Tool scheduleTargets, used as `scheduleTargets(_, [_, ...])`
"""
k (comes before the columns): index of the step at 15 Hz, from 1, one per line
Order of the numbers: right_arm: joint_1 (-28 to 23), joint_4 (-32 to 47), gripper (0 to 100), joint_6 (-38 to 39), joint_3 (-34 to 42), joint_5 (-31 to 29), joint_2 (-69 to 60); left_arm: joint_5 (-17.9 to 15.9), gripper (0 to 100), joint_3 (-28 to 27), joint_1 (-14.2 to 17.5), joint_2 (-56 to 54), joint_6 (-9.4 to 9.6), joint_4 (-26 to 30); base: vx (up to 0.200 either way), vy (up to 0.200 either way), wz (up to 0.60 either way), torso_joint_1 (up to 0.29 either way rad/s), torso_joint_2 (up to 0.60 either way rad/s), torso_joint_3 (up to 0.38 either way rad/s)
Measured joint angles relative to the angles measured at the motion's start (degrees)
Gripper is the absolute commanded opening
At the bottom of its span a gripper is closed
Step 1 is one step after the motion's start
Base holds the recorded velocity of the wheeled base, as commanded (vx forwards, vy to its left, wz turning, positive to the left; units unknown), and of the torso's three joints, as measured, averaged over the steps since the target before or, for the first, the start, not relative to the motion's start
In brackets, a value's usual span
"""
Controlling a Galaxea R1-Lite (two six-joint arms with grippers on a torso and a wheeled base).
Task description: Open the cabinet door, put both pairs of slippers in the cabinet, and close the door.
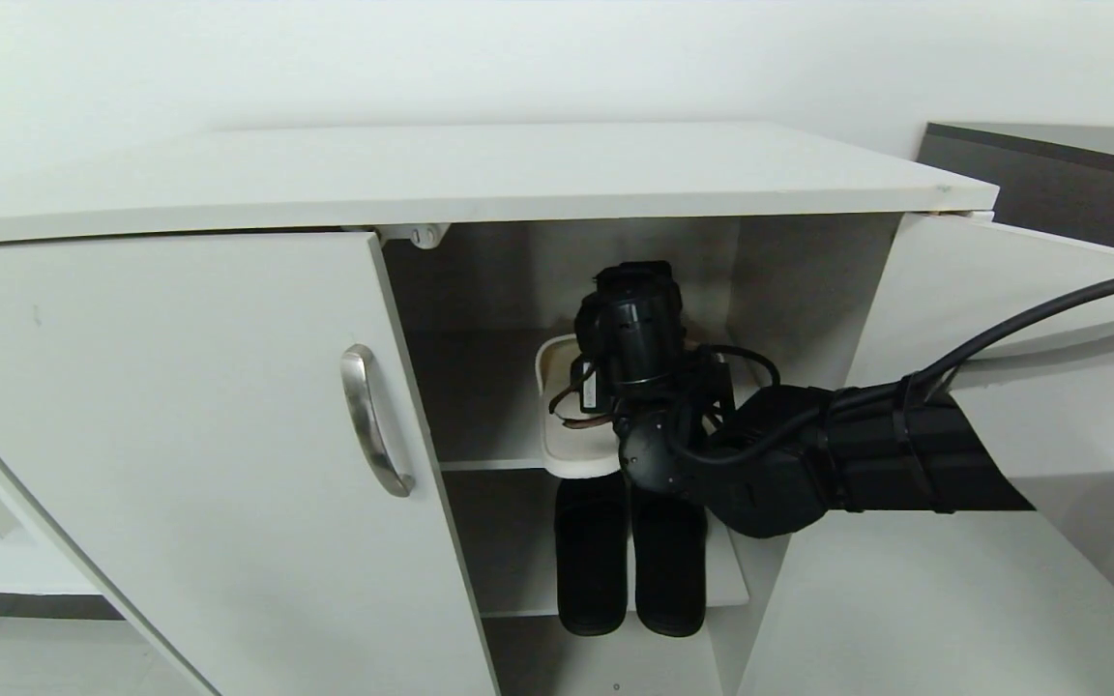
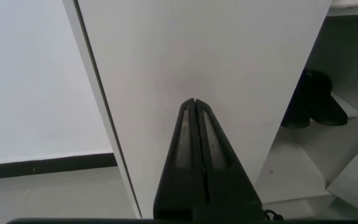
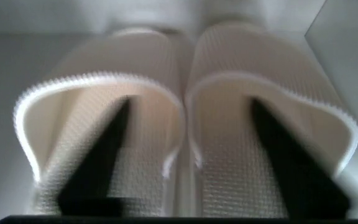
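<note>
Reaching into the open half of the white cabinet [image 1: 480, 174], the right arm has its gripper [image 3: 190, 107] at the upper shelf [image 1: 484, 416], directly over the pair of cream slippers [image 1: 567, 435]. That gripper is released: its two dark fingers [image 3: 98, 168] are spread wide, one lying in the mouth of each slipper, with the slippers' adjoining inner edges between them. Whether either finger touches the fabric cannot be told. The cream slippers lie side by side, toes pointing away from the gripper toward the back of the cabinet, and their heels overhang the shelf's front edge a little.

Below the right gripper, on the lower shelf [image 1: 509, 551], the pair of black slippers [image 1: 630, 561] lies side by side, heels overhanging the shelf's front edge.

Beside the right arm, on its outer side, the right door [image 1: 1002, 280] is swung open. On the other side of the gripper, the left door [image 1: 180, 435] covers its half of the cabinet, its curved metal handle [image 1: 373, 420] near the edge closest to the opening.

Low in front of the left door's plain white panel, the left gripper [image 2: 194, 102] is clenched, fingers pressed together with nothing between them; the black slippers show off to its side, farther in
</note>
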Motion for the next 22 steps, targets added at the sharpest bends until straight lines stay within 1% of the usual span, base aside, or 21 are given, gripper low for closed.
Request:
scheduleTargets(3, [1.6,-1.8,100,0.0,6.7,-0.4,-3.0,0.0,0,0.0,0.0,0.0,-0.02,0.0,0.000,0.000,0.00,0.000,0.00,0.000])
scheduleTargets(9, [5.2,-14.8,100,-1.1,24.4,-0.3,-13.4,0.0,0,0.0,0.0,0.0,-0.02,0.0,0.000,0.000,0.00,0.000,0.00,0.000])
scheduleTargets(12, [8.6,-18.0,100,-1.4,34.0,1.0,-18.7,0.0,0,0.0,0.0,0.0,-0.02,0.0,0.000,0.000,0.00,0.000,0.00,0.000])
scheduleTargets(13, [9.9,-18.6,0,-1.5,36.7,2.0,-20.5,0.0,0,0.0,0.0,0.0,0.00,0.0,0.000,0.000,0.00,0.000,0.00,0.000])
scheduleTargets(16, [11.7,-19.0,0,-1.8,40.5,3.3,-23.7,0.0,0,0.0,0.0,0.0,-0.02,0.0,0.000,0.000,0.00,0.000,0.00,0.000])
scheduleTargets(21, [11.9,-19.1,0,-1.9,41.5,3.7,-24.3,0.0,0,0.0,0.0,0.0,0.00,0.0,0.000,0.000,0.00,0.000,0.00,0.000])
scheduleTargets(22, [11.9,-19.1,0,-1.9,41.5,3.7,-24.3,0.0,0,0.0,0.0,0.0,-0.02,0.0,-0.200,0.000,0.00,-0.002,0.00,-0.002])
